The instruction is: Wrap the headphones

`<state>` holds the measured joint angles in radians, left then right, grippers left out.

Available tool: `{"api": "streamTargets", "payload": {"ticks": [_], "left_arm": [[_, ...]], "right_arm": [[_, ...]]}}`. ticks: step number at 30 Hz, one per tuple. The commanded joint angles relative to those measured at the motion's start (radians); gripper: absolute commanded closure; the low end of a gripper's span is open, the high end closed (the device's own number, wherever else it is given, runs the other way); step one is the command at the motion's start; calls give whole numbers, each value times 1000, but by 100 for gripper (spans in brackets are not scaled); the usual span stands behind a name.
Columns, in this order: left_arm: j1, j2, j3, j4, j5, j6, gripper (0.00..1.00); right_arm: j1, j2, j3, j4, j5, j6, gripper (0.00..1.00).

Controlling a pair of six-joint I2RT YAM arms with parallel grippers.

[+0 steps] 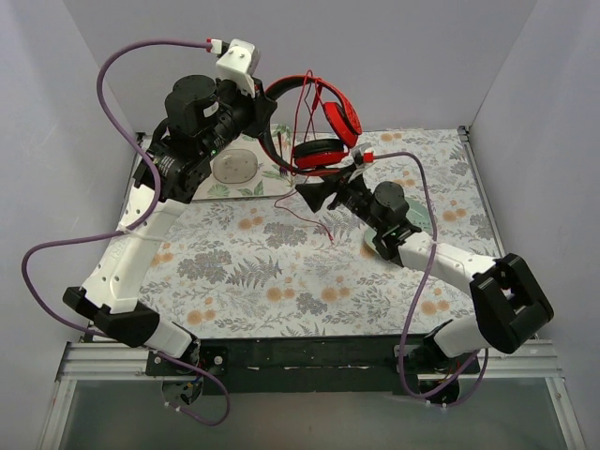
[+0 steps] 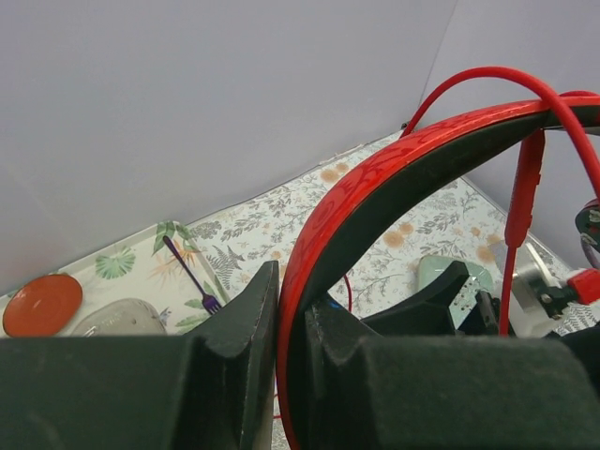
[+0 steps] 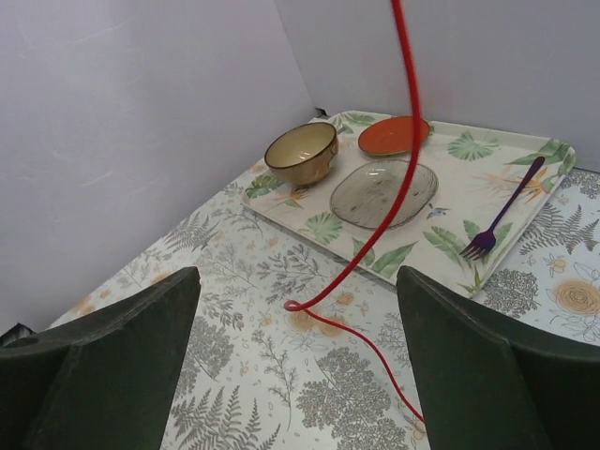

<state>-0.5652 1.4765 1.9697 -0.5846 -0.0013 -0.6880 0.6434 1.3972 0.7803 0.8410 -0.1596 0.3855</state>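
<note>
The left gripper (image 2: 291, 314) is holding the headphones (image 1: 316, 131) up in the air over the far side of the worktop (image 1: 281, 291). Its jaws are nearly closed and are pinching the red-and-black headband. The round red ear cups are hanging to the right of it, just beyond the right gripper (image 1: 312, 194) in the top view. That gripper's jaws are standing wide apart and gripping nothing. The thin red cable (image 3: 405, 122) is dropping between them without touching either one, and its lower part is curling on the worktop.

A cloth printed with ferns and orange blossoms is covering the worktop. At its far left corner a leaf-patterned tray (image 3: 441, 202) is carrying a tan bowl (image 3: 302, 152), a small red-orange bowl (image 3: 394, 136), a clear glass dish (image 3: 382, 192) and a purple fork (image 3: 506, 211). Plain pale grey walls (image 1: 394, 56) are closing in the scene on three sides.
</note>
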Motion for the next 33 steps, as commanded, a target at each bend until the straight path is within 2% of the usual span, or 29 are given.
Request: {"api": "streamTargets", "payload": {"ticks": [1,6,9,10,12,13,21,25,33], "left_arm": [[-1,-31,32,28,38,-12,100],[-1,-30,37,25,47,-7,100],[-1,-33,35,25,52,-7,100],[-1,-33,35,22,53,-7,100],[-1,-39,32,20,50,-2,100],[-1,-42,29,17,49,2,100],[-1,-76,-20,20,40,21,100],[-1,-84,-52,28,37,28,100],[-1,-128,-133,17,115,68,100]], "right_arm": [[2,63,82,78,77,73,11],[2,117,135,55,138,72,18],[2,152,177,52,112,73,35],[1,158,178,52,114,75,55],[-2,151,163,59,133,78,81],[-14,132,136,63,153,88,98],[-166,-61,-105,147,268,191,99],[-220,-160,-118,80,307,141,99],[-367,-219,-92,-31,286,112,99]]}}
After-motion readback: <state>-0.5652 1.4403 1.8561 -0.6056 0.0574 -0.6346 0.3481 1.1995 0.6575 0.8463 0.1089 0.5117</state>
